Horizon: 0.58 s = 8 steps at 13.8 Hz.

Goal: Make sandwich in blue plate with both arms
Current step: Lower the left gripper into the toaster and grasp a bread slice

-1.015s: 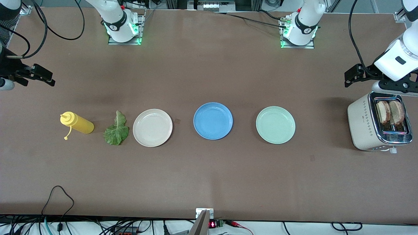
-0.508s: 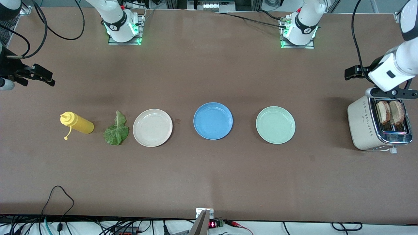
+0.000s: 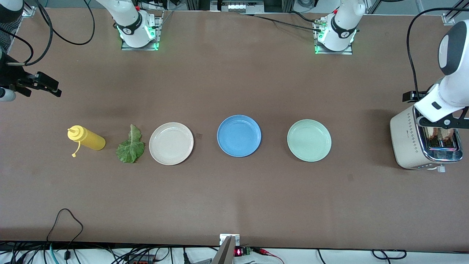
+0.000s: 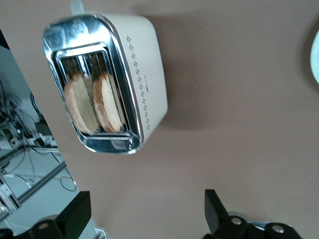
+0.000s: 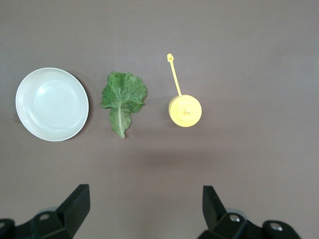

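The blue plate lies bare at the table's middle. Two toasted bread slices stand in the slots of a cream toaster at the left arm's end. My left gripper hangs open over the toaster, and in the front view its wrist covers most of the bread. A green lettuce leaf lies flat between the beige plate and the bottle, also seen as the leaf. My right gripper waits open in the air at the right arm's end, with nothing between its fingers.
A beige plate and a pale green plate flank the blue one. A yellow squeeze bottle stands beside the lettuce. Black cables hang at both table ends, and one loops near the front edge.
My left arm has swung its hand lower and to the right in the front view, from beside the toaster to above its slots, covering most of the bread. The right arm has not moved.
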Available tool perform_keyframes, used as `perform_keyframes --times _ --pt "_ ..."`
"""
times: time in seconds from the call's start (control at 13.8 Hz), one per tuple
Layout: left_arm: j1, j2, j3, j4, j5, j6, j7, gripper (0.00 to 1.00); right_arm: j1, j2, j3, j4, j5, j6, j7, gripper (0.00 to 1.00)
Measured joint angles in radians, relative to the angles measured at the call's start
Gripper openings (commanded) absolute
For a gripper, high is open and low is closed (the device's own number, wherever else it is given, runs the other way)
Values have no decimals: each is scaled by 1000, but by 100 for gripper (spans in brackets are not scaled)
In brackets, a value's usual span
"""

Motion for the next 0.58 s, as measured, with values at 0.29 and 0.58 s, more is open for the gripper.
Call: perform_keyframes --times 0.29,0.58 --pt "98 1 1 -103 4 219 39 100 0 0 -1 0 0 0 0 100" --pt "195 1 2 -216 4 420 98 100 0 0 -1 0 0 0 0 100"
